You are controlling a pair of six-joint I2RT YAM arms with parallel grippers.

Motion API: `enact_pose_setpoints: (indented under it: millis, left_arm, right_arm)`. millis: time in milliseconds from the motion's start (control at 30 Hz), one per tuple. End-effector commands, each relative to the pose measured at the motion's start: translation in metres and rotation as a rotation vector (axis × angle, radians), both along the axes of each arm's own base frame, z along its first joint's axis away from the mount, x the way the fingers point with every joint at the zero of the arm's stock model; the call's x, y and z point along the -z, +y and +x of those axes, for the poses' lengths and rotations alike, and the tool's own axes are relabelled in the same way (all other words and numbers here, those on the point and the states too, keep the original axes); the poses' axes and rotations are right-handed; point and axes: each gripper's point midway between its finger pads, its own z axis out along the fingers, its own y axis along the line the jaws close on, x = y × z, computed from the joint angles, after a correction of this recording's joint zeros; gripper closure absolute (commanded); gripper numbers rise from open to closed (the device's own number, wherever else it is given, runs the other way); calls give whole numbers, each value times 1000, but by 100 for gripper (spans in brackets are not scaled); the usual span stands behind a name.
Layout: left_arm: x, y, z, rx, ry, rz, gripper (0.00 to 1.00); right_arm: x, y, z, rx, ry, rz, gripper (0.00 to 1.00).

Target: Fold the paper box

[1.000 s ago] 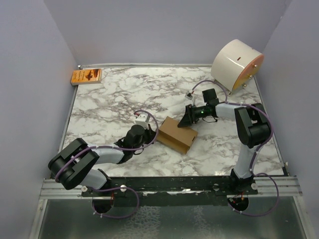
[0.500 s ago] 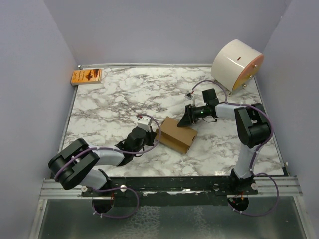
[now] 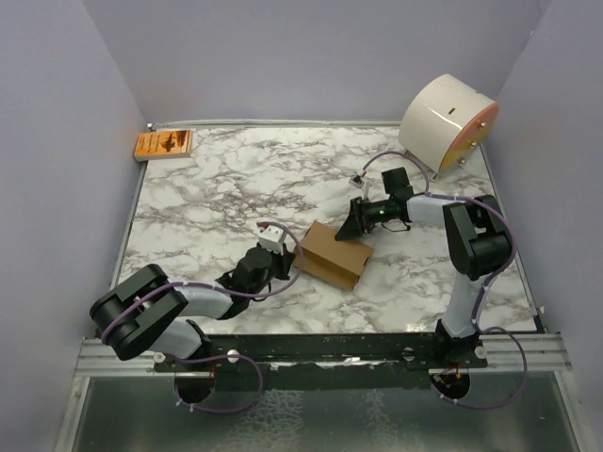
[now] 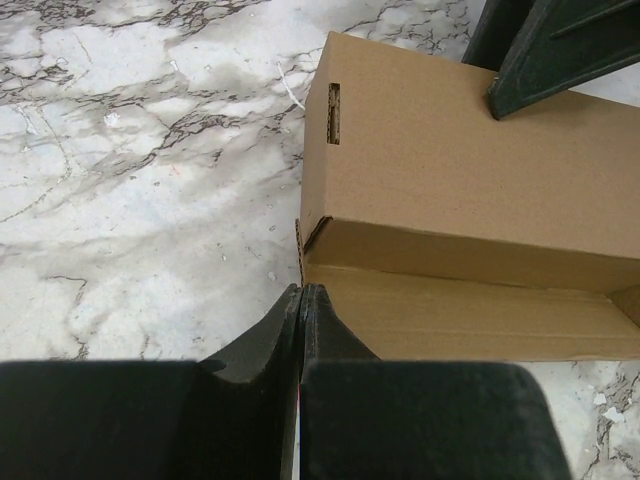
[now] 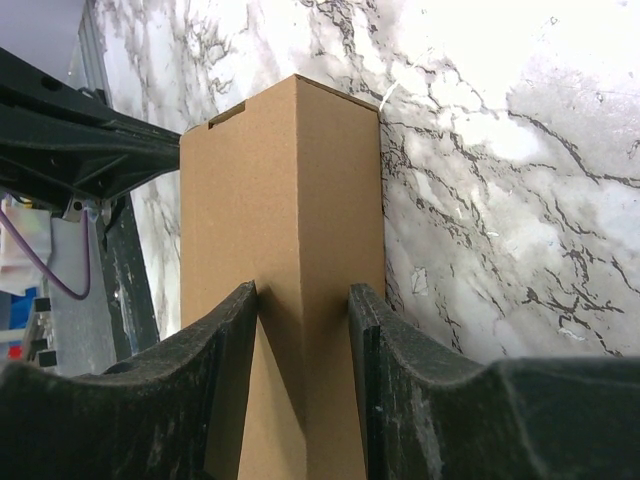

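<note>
The paper box (image 3: 334, 254) lies on the marble table as a brown oblong carton, with a long side flap (image 4: 460, 315) standing open toward the near edge. My right gripper (image 3: 351, 230) is shut on the middle of the carton's far long edge, and its fingers (image 5: 225, 345) press both sides of the box (image 5: 280, 190). My left gripper (image 3: 285, 264) is shut and holds nothing. Its tips (image 4: 302, 292) sit at the box's (image 4: 470, 170) near left corner, beside the open flap. The right fingers (image 4: 540, 50) show over the box's far edge.
A small orange printed packet (image 3: 163, 144) lies at the far left corner. A big white cylinder (image 3: 446, 122) stands at the far right corner. Grey walls enclose three sides, and a metal rail (image 3: 320, 350) runs along the near edge.
My left arm pushed its shut gripper toward the box's left end, then drew back slightly toward the near edge. The box and right gripper have stayed put.
</note>
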Motion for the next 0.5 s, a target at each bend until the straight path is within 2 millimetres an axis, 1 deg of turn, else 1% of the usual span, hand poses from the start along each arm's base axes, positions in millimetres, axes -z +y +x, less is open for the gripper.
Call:
enact_pose_setpoints:
  millis: [0, 267, 467]
  left_arm:
    - [-11, 3, 3, -14, -71, -15, 100]
    - [-13, 3, -1, 4, -120, -5, 100]
    - [-10, 1, -1, 13, -129, 17, 100]
  right_arm:
    - [20, -7, 6, 42, -20, -77, 60]
    - [21, -8, 7, 45, -28, -84, 61]
    - [22, -8, 6, 42, -24, -81, 62]
